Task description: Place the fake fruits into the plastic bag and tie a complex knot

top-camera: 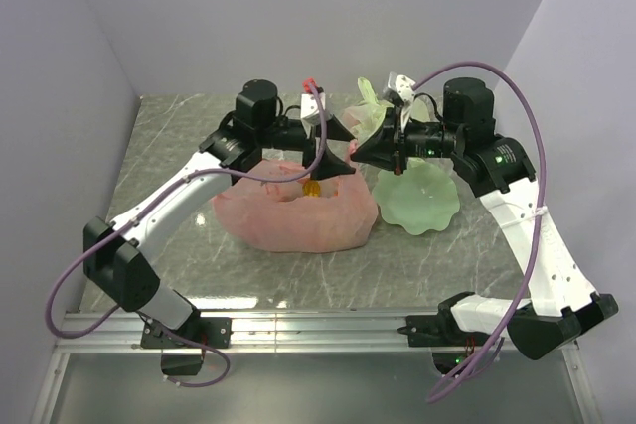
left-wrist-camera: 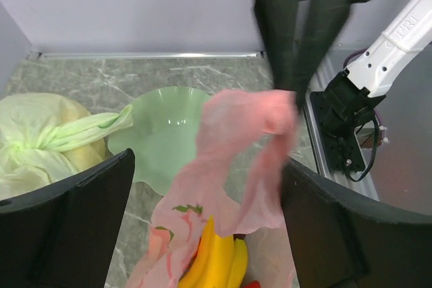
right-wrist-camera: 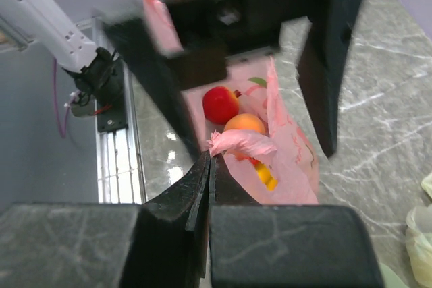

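- The pink bag (top-camera: 293, 215) lies on the counter (top-camera: 179, 136), just left of the green plate (top-camera: 417, 201).
- The top of the bag is open, and the fruits are inside it.
- In the left wrist view the yellow bananas (left-wrist-camera: 219, 261) show low in the bag.
- In the right wrist view a red fruit (right-wrist-camera: 219, 104) and an orange (right-wrist-camera: 244, 123) sit side by side in the bag.
- The right pincer (right-wrist-camera: 210, 163) is squeezed tight on a twisted bit of the bag's top edge. It holds that bit up above the fruits.
- The left pincer (left-wrist-camera: 208, 166) is wide open and holds nothing.
- Its two fingers (left-wrist-camera: 67, 220) stand one on each side of the lifted pink strip. I cannot tell if the strip touches a finger.
- From above, the two pincers meet tip to tip over the back of the bag.
- A knotted green bag (left-wrist-camera: 40, 139) sits on the counter just behind the plate.
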Motion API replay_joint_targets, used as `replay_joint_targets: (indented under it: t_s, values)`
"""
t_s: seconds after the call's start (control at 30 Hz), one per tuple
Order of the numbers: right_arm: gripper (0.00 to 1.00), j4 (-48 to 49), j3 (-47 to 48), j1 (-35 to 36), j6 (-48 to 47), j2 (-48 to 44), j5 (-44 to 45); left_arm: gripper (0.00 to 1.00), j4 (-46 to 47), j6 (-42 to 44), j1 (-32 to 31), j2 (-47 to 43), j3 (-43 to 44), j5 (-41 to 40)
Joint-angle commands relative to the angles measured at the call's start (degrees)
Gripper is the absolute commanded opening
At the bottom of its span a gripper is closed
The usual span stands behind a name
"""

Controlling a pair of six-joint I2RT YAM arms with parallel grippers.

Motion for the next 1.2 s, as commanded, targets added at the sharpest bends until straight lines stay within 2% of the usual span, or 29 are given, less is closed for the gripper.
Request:
replay_joint_targets:
  t_s: [0.0, 0.07, 0.1, 0.17, 0.2, 0.23, 0.27, 0.33, 0.37, 0.43, 0.47, 0.53, 0.6, 0.7, 0.73, 0.83, 1.0, 1.17]
  values:
    - [0.0, -1.1, 2.9, 1.0, -2.8, 0.2, -4.2, 0.76, 2.8, 0.4, -0.5, 2.5, 4.0, 1.9]
    - [0.0, -1.6, 3.2, 1.4, -3.5, 0.5, -4.5, 0.62, 2.5, -0.3, -0.6, 4.4, 5.1, 2.6]
    - [0.0, -1.6, 3.2, 1.4, -3.8, 0.6, -4.5, 0.45, 2.7, -0.7, -0.6, 4.8, 5.7, 2.9]
    - [0.0, -2.3, 3.6, 1.4, -4.0, 0.7, -4.0, 0.27, 3.3, -1.3, -0.7, 5.2, 5.8, 3.4]
    - [0.0, -1.7, 3.5, 1.4, -3.7, 0.7, -3.4, 0.1, 3.5, -1.4, -0.8, 5.2, 5.6, 3.2]
    - [0.0, -1.4, 3.3, 1.4, -2.7, 0.2, -1.3, 0.01, 3.4, -1.8, -0.8, 5.2, 5.5, 3.2]
    - [0.11, -1.1, 2.9, 1.4, -2.2, -0.2, 0.0, 0.01, 3.2, -2.2, -0.9, 5.1, 5.4, 2.9]
    - [0.23, 0.2, 2.2, 0.7, -0.1, -2.2, 3.8, 0.0, 3.5, -3.9, -0.9, 4.7, 4.5, 2.1]
    - [0.38, 1.7, -0.6, -1.5, 1.6, -3.5, 5.0, 0.0, 3.6, -4.3, -0.9, 3.8, 3.8, 1.1]
    - [0.54, 9.6, -5.6, -4.8, 8.0, -9.4, 6.8, 0.0, 3.7, -6.0, -0.9, 2.9, 2.0, -0.7]
    - [0.69, 12.7, -11.5, -6.7, 9.8, -11.7, 9.2, 0.0, 4.2, -8.0, -0.8, 2.1, 1.4, -1.8]
    - [0.8, 19.8, -17.5, -9.7, 11.3, -17.3, 12.3, 0.0, 4.8, -11.6, -0.6, 1.3, -0.3, -4.0]
    - [0.82, 23.1, -24.5, -10.1, 10.4, -19.2, 14.9, 0.0, 7.8, -16.2, -0.2, 0.6, -1.4, -4.0]
    - [0.83, 29.2, -33.3, -10.1, 10.3, -20.9, 13.3, 0.0, 10.2, -20.6, -0.3, 0.6, -1.7, -3.6]
    - [0.84, 36.2, -38.0, -10.1, 11.6, -21.1, 12.6, 0.0, 10.5, -22.4, -0.2, 0.8, -1.5, -2.8]
    - [0.91, 52.2, -44.5, -9.5, 15.6, -19.3, 9.0, 0.0, 10.3, -24.3, -0.2, 1.5, -0.5, -2.1]
    - [0.94, 63.5, -45.1, -6.2, 14.6, -13.2, 7.7, 0.0, 8.6, -25.0, 0.0, 2.8, 1.5, -0.1]
    - [0.95, 66.7, -45.5, -2.3, 11.7, -8.7, 4.7, 0.0, 8.9, -26.2, 0.5, 4.7, 3.4, 1.8]
